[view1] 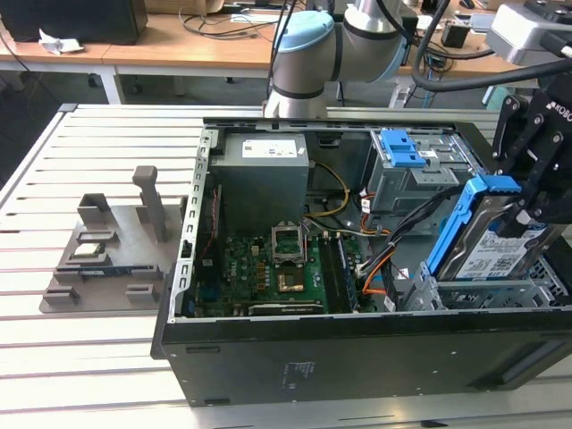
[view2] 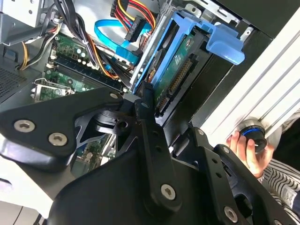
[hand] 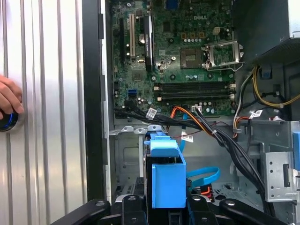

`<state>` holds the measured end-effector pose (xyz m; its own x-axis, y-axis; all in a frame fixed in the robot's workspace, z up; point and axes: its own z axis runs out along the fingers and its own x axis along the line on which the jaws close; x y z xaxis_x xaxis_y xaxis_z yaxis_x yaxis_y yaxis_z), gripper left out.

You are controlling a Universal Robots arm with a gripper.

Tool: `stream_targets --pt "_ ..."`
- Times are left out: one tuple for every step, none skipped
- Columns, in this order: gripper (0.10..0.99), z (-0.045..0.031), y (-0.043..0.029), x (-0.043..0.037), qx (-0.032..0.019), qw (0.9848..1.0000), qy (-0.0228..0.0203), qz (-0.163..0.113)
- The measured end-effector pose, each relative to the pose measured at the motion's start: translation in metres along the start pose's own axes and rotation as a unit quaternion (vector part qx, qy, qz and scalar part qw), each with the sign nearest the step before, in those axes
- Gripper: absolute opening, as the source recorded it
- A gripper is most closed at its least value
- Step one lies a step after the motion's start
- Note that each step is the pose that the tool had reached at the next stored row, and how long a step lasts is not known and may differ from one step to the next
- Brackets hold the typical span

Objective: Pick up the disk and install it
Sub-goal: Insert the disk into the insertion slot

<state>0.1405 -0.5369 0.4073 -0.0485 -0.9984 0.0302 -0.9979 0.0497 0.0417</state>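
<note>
1. In the exterior view, the black metal claw (view1: 523, 201) is closed on the top end of the disk (view1: 490, 246). The disk is a flat silver metal box with a white-and-blue label and a blue plastic frame. It hangs under the claw, and its long side leans, with the top end tipped toward the exterior view's right. The low end points down at the grey metal cage (view1: 424, 295) in the front corner of the open black computer case (view1: 357, 366). I cannot tell if the low end touches the cage.

2. In the second wrist view, the disk (view2: 178, 61) sticks straight out from the claw (view2: 150, 105), long side first, toward the inside of the case. A person's hand (view2: 243, 145) rests on a round blue-ringed button (view2: 254, 133) on the silver slatted table (view2: 276, 79), just outside the case edge.

3. In the first wrist view, the disk's blue frame (hand: 166, 183) sits tight between the claw's two black sides. The grey cage floor lies just past it. The green circuit board (hand: 187, 47) is farther in.
</note>
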Motion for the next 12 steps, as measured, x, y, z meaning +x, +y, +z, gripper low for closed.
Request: stream_targets --pt "0.361 0.0010 0.0000 0.0000 0.0000 1.0000 0.0001 0.000" --pt "0.361 0.0018 -0.0001 0.0000 0.0000 1.0000 0.0000 0.000" --pt "0.361 0.0031 -0.0001 -0.0001 0.0000 1.0000 0.0000 0.000" --pt "0.361 0.0050 -0.0002 -0.0002 0.0000 1.0000 0.0001 0.000" --pt "0.361 0.0052 -0.0002 -0.0001 0.0000 1.0000 0.0001 0.000" --pt "0.361 0.0053 -0.0002 -0.0001 0.0000 1.0000 0.0001 0.000" --pt "0.361 0.0053 -0.0002 -0.0001 0.0000 1.0000 0.0001 0.000" --pt "0.361 0.0054 -0.0002 -0.0001 0.0000 1.0000 0.0000 0.000" --pt "0.361 0.0054 -0.0002 -0.0001 0.0000 1.0000 0.0001 0.000" --pt "0.373 0.0055 -0.0002 -0.0001 0.0000 1.0000 0.0000 0.000" --pt "0.373 0.0055 -0.0002 -0.0001 0.0000 1.0000 0.0001 0.000" --pt "0.435 0.0057 -0.0002 -0.0002 0.0000 1.0000 -0.0002 0.000"
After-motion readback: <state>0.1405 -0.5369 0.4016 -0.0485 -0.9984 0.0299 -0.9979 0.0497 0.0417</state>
